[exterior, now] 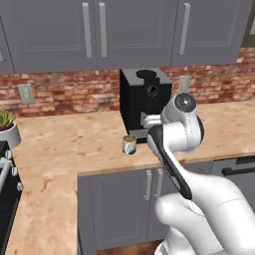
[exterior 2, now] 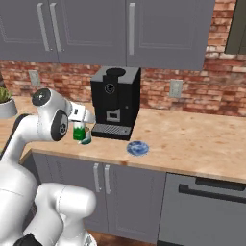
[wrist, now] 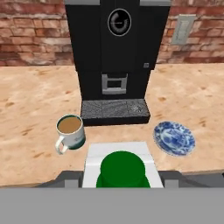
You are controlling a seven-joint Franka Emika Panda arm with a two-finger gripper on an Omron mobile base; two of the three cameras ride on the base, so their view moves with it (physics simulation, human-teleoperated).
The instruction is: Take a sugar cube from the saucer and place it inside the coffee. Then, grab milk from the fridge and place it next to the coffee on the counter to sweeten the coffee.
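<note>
In the hand view the milk (wrist: 119, 168) sits at the bottom centre of the frame, its green cap toward the camera and its white body between the two grey finger mounts, so the gripper (wrist: 119, 181) is closed partway around the container and has hold of it. Just above and left of the milk stands the coffee (wrist: 71, 131), a pale mug of brown liquid with its handle turned to the lower left, resting on the counter (wrist: 35, 100). To the right of centre lies the saucer (wrist: 174, 138), blue and mottled, apart from the mug. Behind both, at the top centre, is a black coffee machine (wrist: 114, 57) against a brick wall (wrist: 30, 30). In the right base view the milk (exterior 2: 79, 131) hangs at centre left, with the saucer (exterior 2: 138, 148) near the counter's front edge.
</note>
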